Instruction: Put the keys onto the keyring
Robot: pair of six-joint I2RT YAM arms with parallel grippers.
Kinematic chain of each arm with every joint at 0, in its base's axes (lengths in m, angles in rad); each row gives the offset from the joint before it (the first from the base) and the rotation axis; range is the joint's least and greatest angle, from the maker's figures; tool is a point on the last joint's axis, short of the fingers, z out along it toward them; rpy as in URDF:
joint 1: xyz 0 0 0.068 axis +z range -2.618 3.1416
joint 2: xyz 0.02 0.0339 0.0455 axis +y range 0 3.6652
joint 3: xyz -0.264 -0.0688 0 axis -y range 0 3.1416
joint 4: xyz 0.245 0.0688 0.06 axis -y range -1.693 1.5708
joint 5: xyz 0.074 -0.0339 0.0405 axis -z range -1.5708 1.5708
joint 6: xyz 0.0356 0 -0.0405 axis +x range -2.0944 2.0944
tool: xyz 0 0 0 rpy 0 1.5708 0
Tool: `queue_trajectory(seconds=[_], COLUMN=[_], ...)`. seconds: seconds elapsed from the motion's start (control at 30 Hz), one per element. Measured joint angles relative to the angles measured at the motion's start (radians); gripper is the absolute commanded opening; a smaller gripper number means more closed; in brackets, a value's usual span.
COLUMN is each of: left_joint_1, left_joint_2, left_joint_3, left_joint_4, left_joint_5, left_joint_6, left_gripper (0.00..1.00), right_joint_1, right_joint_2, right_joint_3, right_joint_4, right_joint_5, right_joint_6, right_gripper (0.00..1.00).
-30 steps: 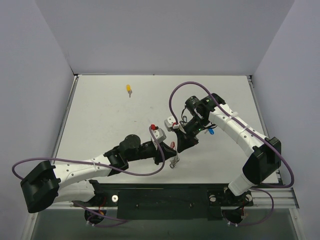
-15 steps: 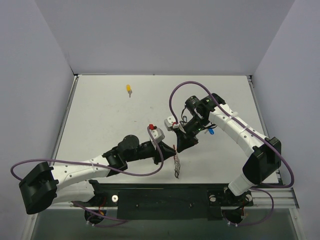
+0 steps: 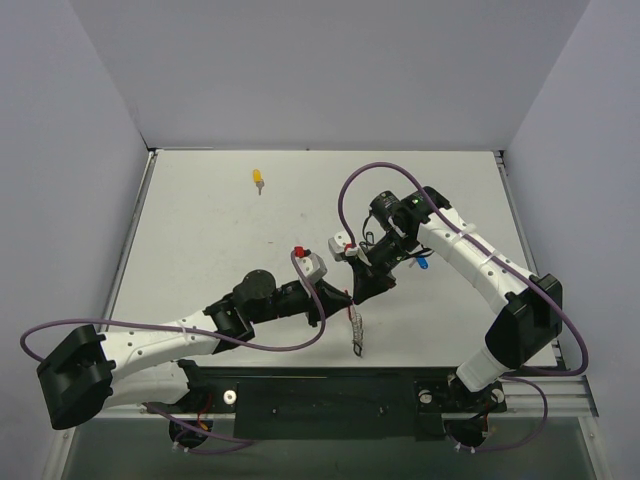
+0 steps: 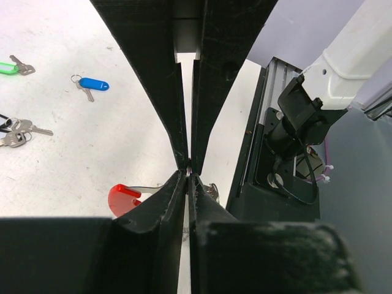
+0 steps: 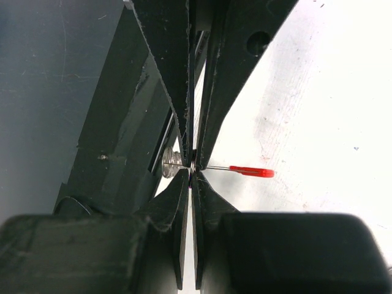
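Yellow plastic marks the one key (image 3: 258, 178) lying alone at the far left back of the desk (image 3: 200, 240). It is well apart from the work and, I judge, simply waiting its turn.

Nearer the middle, the left fingers (image 4: 156, 86) are pressed almost together, pinching the thin wire of the keyring (image 3: 352, 318) at their very tips. Its red arc (image 4: 122, 197) shows just beside that pinch, and its small silver pieces (image 4: 211, 191) hang loose below. I cannot tell whether they touch the desk.

The ring is held up between the two arms, probably so that it is steadied at two spots and its wire can be worked open to take a key. Just to the right, the right fingers (image 5: 229, 67) are clamped tight on the same wire, with the red arc sticking out sideways from their tips.

Right of that arm lies the blue key (image 3: 424, 265), near its wrist and likely the next one wanted. The green key (image 4: 8, 67) and a pair of silver keys (image 4: 18, 130) rest on the desk close by. By my reading, none is threaded yet.
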Motion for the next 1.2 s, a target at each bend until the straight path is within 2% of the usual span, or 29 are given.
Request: queue_trajectory(seconds=[0.07, 0.23, 0.3, 0.37, 0.4, 0.43, 0.57, 0.83, 1.2], left_joint_1=[0.0, -0.002, -0.002, -0.005, -0.005, -0.006, -0.004, 0.001, 0.001], left_joint_2=[0.0, 0.0, -0.001, -0.009, -0.018, -0.031, -0.082, -0.107, -0.05], left_joint_3=[0.0, -0.004, -0.008, -0.019, -0.029, -0.045, -0.13, -0.254, -0.275], left_joint_4=[0.0, 0.003, 0.008, 0.017, 0.023, 0.03, 0.096, 0.289, 0.52], left_joint_5=[0.001, 0.0, -0.005, -0.024, -0.04, -0.058, -0.135, -0.195, -0.18], left_joint_6=[-0.003, -0.005, -0.007, -0.011, -0.015, -0.019, -0.044, -0.109, -0.187], left_gripper=[0.0, 0.0, 0.0, 0.0, 0.0, 0.0, 0.0, 0.0, 0.0], right_joint_1=[0.0, 0.0, 0.0, 0.0, 0.0, 0.0, -0.01, -0.031, -0.05], right_joint_2=[0.0, 0.0, 0.0, 0.0, 0.0, 0.0, 0.0, 0.0, 0.0], right_joint_3=[0.0, 0.0, -0.001, -0.001, -0.001, -0.001, -0.001, -0.014, -0.02], right_joint_4=[0.003, 0.005, 0.007, 0.012, 0.013, 0.015, 0.01, 0.006, 0.006], right_joint_5=[0.001, 0.003, 0.003, 0.001, -0.003, -0.007, -0.028, -0.071, -0.106], right_joint_6=[0.0, 0.004, 0.005, 0.009, 0.011, 0.014, 0.026, 0.029, 0.03], right_gripper=[0.0, 0.0, 0.06, 0.17, 0.3, 0.39, 0.51, 0.52, 0.5])
